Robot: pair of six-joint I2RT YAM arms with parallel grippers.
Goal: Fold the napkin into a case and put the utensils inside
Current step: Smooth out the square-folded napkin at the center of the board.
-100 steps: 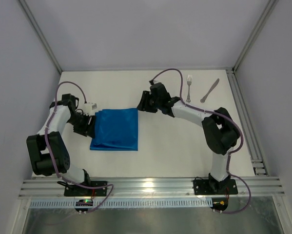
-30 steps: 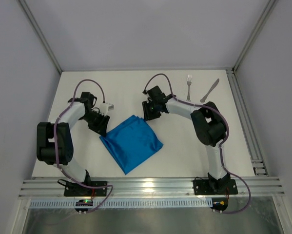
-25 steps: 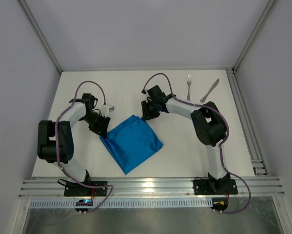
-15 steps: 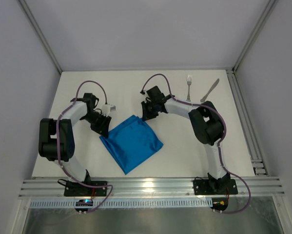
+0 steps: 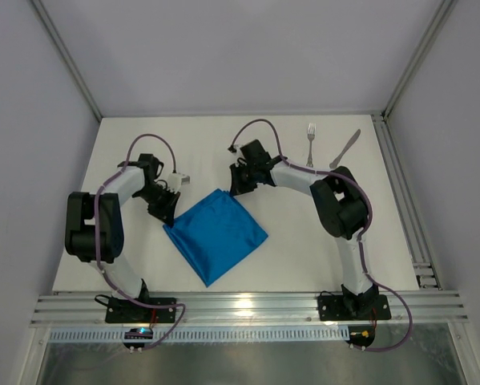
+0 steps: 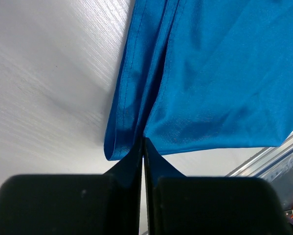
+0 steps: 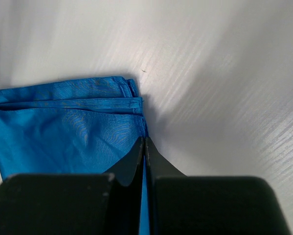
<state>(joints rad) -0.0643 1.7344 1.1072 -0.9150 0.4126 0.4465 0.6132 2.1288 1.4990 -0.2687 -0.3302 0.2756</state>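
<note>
Napkin (image 5: 215,233): bright blue, slightly shiny cloth, folded into a layered square. It lies flat on the table (image 5: 304,257), left of centre, turned corner-on like a diamond, and stacked hems show along its edges. Fork (image 5: 310,135): silver, tines pointing away, at the far right. Knife (image 5: 344,149): silver, slim, just right of the fork, slanted. Both lie well apart from the napkin.

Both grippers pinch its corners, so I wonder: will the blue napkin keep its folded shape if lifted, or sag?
Likely floppy: the napkin lies in soft, loose layered folds, so it should sag between the left gripper and right gripper. Its sheen hints layers may slide apart.
</note>
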